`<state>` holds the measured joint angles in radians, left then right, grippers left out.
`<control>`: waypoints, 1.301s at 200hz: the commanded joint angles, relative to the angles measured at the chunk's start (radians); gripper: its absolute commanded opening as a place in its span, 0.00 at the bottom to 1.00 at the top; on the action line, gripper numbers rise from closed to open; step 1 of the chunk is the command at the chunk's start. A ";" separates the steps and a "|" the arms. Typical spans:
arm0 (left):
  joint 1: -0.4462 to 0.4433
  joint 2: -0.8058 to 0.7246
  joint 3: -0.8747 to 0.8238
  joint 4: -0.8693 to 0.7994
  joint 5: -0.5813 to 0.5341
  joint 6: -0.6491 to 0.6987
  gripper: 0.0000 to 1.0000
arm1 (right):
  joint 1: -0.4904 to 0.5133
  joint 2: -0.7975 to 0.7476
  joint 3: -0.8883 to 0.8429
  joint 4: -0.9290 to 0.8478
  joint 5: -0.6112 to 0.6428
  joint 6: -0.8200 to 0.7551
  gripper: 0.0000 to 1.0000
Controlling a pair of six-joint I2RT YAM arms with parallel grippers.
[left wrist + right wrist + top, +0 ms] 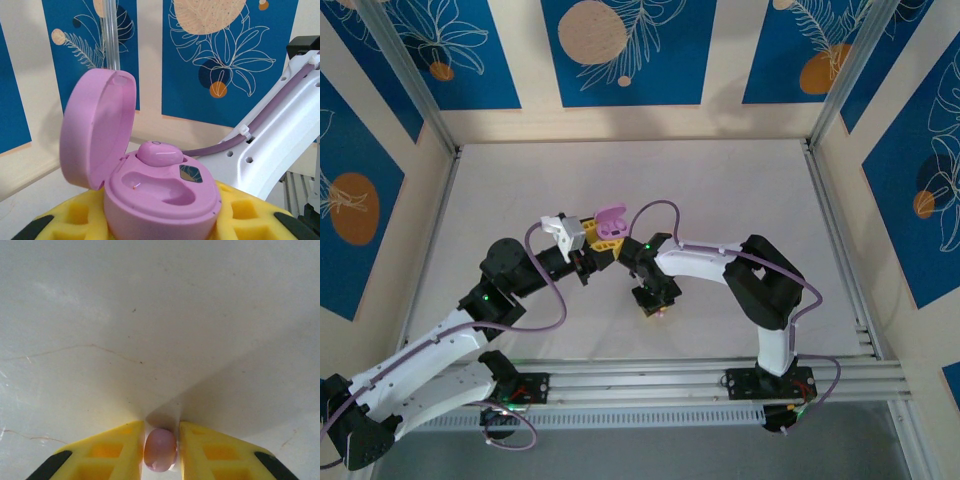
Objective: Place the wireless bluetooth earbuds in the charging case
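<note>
Mid-counter (pixel 720 190), top view: the L claw (pixel 600 238) sits just toward 11 o'clock of frame centre, clamped on the lilac charging case (pixel 165 200), base wedged between its yellow pads. On the left wrist cam the lid (pixel 95 127) stands open at 9 o'clock. The seated earbud (pixel 157 152) fills the far pocket at 12 o'clock. The near pocket (pixel 160 187) is bare and waiting.

Over to the R claw (pixel 161 440), pointing down at the counter just toward 5 o'clock of the case, the two apart. Right wrist cam: the second earbud (pixel 160 450) is nipped between the yellow fingers at 6 o'clock, pads touching both sides. Looks like a grip, but I can't tell if it's off the surface yet.

So, my read: one in, one to go, w/ the carry and drop-in ahead.

Risks:
- That bud is tiny, smooth and round, held right at the fingertips. Any twist on the lift and it prob. squirts out and rolls off.
- The bare pocket is shaped, so a bud arriving rotated likely perches on the rim and doesn't seat.
- The lid leans over the 9 o'clock side. An approach from there could clip it and snap it shut.
- Pushing down too hard could tilt the case in the L pads or nudge the seated bud loose.
</note>
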<state>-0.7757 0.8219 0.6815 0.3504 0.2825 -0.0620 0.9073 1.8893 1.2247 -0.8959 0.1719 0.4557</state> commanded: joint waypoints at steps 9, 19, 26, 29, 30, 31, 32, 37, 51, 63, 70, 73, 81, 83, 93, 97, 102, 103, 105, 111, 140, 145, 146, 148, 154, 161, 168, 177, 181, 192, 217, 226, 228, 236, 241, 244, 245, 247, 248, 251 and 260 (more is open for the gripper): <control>-0.013 -0.003 0.025 0.019 -0.013 -0.006 0.29 | 0.004 0.011 0.009 -0.036 -0.027 0.002 0.27; -0.013 -0.003 0.026 0.019 -0.010 -0.007 0.29 | 0.004 0.011 0.006 -0.030 -0.030 0.003 0.26; -0.013 -0.003 0.026 0.019 -0.011 -0.007 0.29 | 0.004 0.013 0.004 -0.026 -0.033 0.003 0.26; -0.012 -0.003 0.026 0.019 -0.011 -0.007 0.29 | 0.003 0.012 0.003 -0.025 -0.036 0.003 0.25; -0.013 -0.003 0.026 0.019 -0.011 -0.007 0.29 | 0.003 0.013 0.003 -0.025 -0.036 0.003 0.25; -0.012 -0.003 0.026 0.019 -0.011 -0.007 0.29 | 0.003 0.013 0.003 -0.024 -0.037 0.003 0.25; -0.013 -0.003 0.027 0.019 -0.011 -0.007 0.29 | 0.004 0.013 0.003 -0.023 -0.038 0.003 0.25; -0.013 -0.003 0.026 0.019 -0.012 -0.007 0.29 | 0.002 0.013 0.001 -0.022 -0.042 0.004 0.24; -0.012 -0.003 0.026 0.019 -0.013 -0.006 0.29 | -0.001 0.009 -0.002 -0.021 -0.043 0.012 0.22; -0.012 -0.003 0.025 0.017 -0.013 -0.006 0.29 | -0.002 -0.008 -0.006 -0.018 -0.030 0.019 0.21; -0.013 -0.003 0.025 0.016 -0.013 -0.005 0.29 | -0.006 -0.026 -0.010 -0.015 -0.027 0.025 0.21; -0.013 -0.003 0.025 0.016 -0.014 -0.004 0.29 | -0.008 -0.034 -0.013 -0.014 -0.026 0.028 0.21; -0.013 -0.001 0.024 0.016 -0.015 -0.002 0.29 | -0.016 -0.059 -0.019 -0.009 -0.031 0.036 0.21; -0.013 -0.001 0.023 0.016 -0.015 -0.002 0.29 | -0.018 -0.068 -0.021 -0.006 -0.033 0.038 0.21; -0.012 0.003 0.020 0.021 -0.019 -0.002 0.29 | -0.036 -0.111 -0.033 0.007 -0.048 0.049 0.21; -0.013 0.005 0.017 0.024 -0.020 -0.001 0.29 | -0.044 -0.135 -0.040 0.013 -0.060 0.054 0.21; -0.014 0.010 0.016 0.028 -0.021 0.001 0.29 | -0.058 -0.162 -0.050 0.028 -0.079 0.060 0.21; -0.014 0.010 0.015 0.028 -0.023 0.001 0.29 | -0.061 -0.169 -0.052 0.031 -0.083 0.061 0.20; -0.012 0.012 0.013 0.030 -0.024 0.002 0.29 | -0.066 -0.181 -0.057 0.035 -0.091 0.064 0.21; -0.013 0.018 0.010 0.034 -0.027 0.003 0.29 | -0.086 -0.221 -0.071 0.052 -0.118 0.076 0.21; -0.012 0.057 -0.007 0.067 -0.031 0.019 0.29 | -0.204 -0.452 -0.132 0.121 -0.263 0.132 0.21; -0.012 0.066 -0.013 0.077 -0.031 0.025 0.29 | -0.228 -0.494 -0.139 0.131 -0.285 0.141 0.21; -0.013 0.067 -0.014 0.079 -0.031 0.027 0.29 | -0.232 -0.502 -0.140 0.133 -0.289 0.143 0.21; -0.012 0.070 -0.016 0.083 -0.030 0.030 0.29 | -0.241 -0.519 -0.142 0.136 -0.298 0.147 0.21; -0.013 0.082 -0.022 0.096 -0.029 0.037 0.29 | -0.268 -0.565 -0.142 0.142 -0.322 0.158 0.21; -0.013 0.095 -0.030 0.116 -0.024 0.048 0.29 | -0.301 -0.616 -0.138 0.144 -0.357 0.168 0.21; -0.012 0.110 -0.038 0.137 -0.017 0.055 0.28 | -0.332 -0.663 -0.129 0.148 -0.392 0.179 0.21; -0.013 0.131 -0.045 0.161 -0.009 0.062 0.28 | -0.370 -0.718 -0.111 0.150 -0.432 0.195 0.21; -0.014 0.140 -0.049 0.170 -0.004 0.064 0.28 | -0.383 -0.739 -0.100 0.149 -0.448 0.205 0.21; -0.014 0.165 -0.048 0.188 0.009 0.072 0.28 | -0.410 -0.791 -0.060 0.143 -0.476 0.230 0.22; -0.017 0.218 -0.051 0.241 0.042 0.081 0.28 | -0.419 -0.838 0.036 0.169 -0.548 0.262 0.23; -0.019 0.238 -0.050 0.265 0.049 0.085 0.28 | -0.418 -0.832 0.060 0.188 -0.586 0.279 0.23; -0.019 0.243 -0.050 0.270 0.048 0.085 0.28 | -0.417 -0.830 0.064 0.194 -0.593 0.283 0.23; -0.022 0.260 -0.048 0.285 0.052 0.087 0.28 | -0.412 -0.821 0.074 0.220 -0.622 0.304 0.23; -0.023 0.270 -0.047 0.292 0.054 0.088 0.28 | -0.408 -0.818 0.077 0.238 -0.635 0.316 0.22; -0.023 0.275 -0.046 0.297 0.057 0.088 0.28 | -0.405 -0.814 0.078 0.250 -0.642 0.323 0.23; -0.024 0.277 -0.045 0.298 0.057 0.088 0.28 | -0.404 -0.813 0.077 0.253 -0.643 0.324 0.23; -0.025 0.282 -0.043 0.300 0.058 0.088 0.28 | -0.401 -0.811 0.076 0.260 -0.647 0.327 0.23; -0.026 0.284 -0.042 0.301 0.058 0.087 0.28 | -0.400 -0.809 0.075 0.262 -0.649 0.330 0.23; -0.027 0.289 -0.042 0.305 0.057 0.087 0.28 | -0.396 -0.807 0.074 0.274 -0.652 0.336 0.23; -0.030 0.302 -0.040 0.318 0.059 0.087 0.28 | -0.386 -0.796 0.071 0.296 -0.655 0.349 0.22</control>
<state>-0.7849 1.0973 0.6327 0.5621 0.3069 0.0082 0.4995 1.0588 1.2942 -0.6613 -0.3855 0.7338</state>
